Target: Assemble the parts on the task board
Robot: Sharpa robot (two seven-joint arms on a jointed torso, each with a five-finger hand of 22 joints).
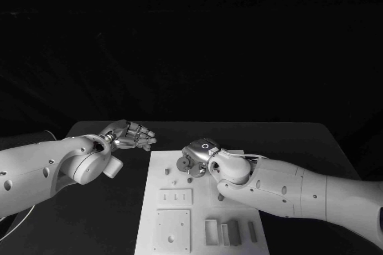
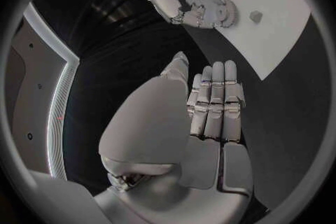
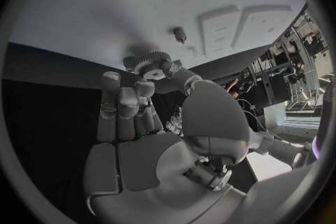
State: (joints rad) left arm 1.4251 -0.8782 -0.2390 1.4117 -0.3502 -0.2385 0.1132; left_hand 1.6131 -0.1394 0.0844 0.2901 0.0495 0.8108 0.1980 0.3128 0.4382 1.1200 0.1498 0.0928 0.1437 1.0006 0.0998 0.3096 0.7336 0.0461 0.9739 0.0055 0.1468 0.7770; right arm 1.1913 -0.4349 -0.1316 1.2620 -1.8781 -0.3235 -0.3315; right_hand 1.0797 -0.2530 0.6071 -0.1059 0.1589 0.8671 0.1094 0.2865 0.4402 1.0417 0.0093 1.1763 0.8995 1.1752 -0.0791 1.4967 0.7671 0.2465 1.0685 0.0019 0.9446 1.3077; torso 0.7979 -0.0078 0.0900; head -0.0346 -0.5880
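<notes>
Grey gear (image 3: 151,63) pinched by right robot hand (image 1: 201,155), partly hidden; left robot hand (image 1: 129,135) empty, fingers apart.

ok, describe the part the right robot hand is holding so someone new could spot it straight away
Start at the white task board in the middle of the black table. At its far end, the right robot hand pinches a small toothed gear just over the board. It is the only round, toothed piece; the parts nearby are small pegs and flat rectangular blocks.
</notes>
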